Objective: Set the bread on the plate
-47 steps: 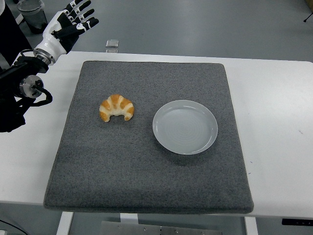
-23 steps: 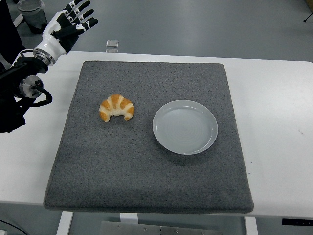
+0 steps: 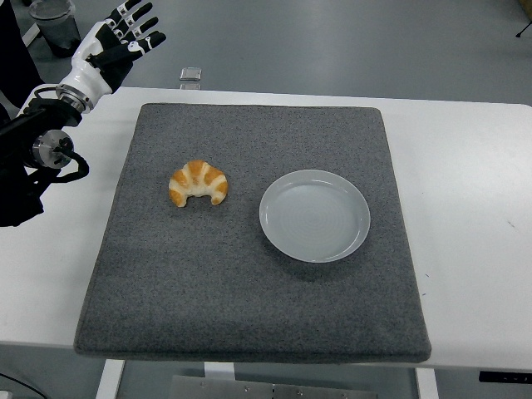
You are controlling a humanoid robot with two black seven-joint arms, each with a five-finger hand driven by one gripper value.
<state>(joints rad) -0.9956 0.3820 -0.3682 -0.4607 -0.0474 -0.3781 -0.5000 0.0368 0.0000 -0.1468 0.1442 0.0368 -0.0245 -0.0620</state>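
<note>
One hand (image 3: 116, 40), the left, hovers with fingers spread and empty at the far left, needing to reach right and nearer to grasp the bread (image 3: 199, 183) beside the plate (image 3: 314, 215).

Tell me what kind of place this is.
Probably a robotics lab or test room: a white table carries a grey mat with just a croissant and an empty plate, a bare grey floor lies beyond, and a robot's left hand is raised open.
</note>
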